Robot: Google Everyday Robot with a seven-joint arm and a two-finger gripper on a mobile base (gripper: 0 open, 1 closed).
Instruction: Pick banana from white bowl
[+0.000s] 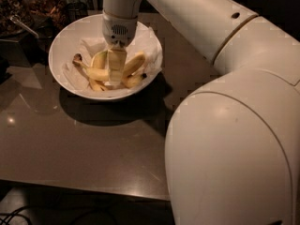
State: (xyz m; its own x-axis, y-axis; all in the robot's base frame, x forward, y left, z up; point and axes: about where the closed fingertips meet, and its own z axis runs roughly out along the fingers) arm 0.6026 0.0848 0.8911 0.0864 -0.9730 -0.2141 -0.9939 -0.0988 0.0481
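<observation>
The white bowl (63, 48) stands at the back left of the dark table, lined with crumpled white paper. Several yellow bananas lie in it. The banana (93, 73) is the long curved one, with its dark brown knobby stem at the bowl's left. A shorter banana (134, 63) lies to the right and another (132, 81) at the front right. My gripper (116, 69) points straight down into the middle of the bowl, right over the banana's right part and touching the pile.
Dark containers and clutter (42, 6) stand behind and left of the bowl. My large white arm (234, 125) fills the right side of the view. The table's front edge (93, 186) runs along the bottom.
</observation>
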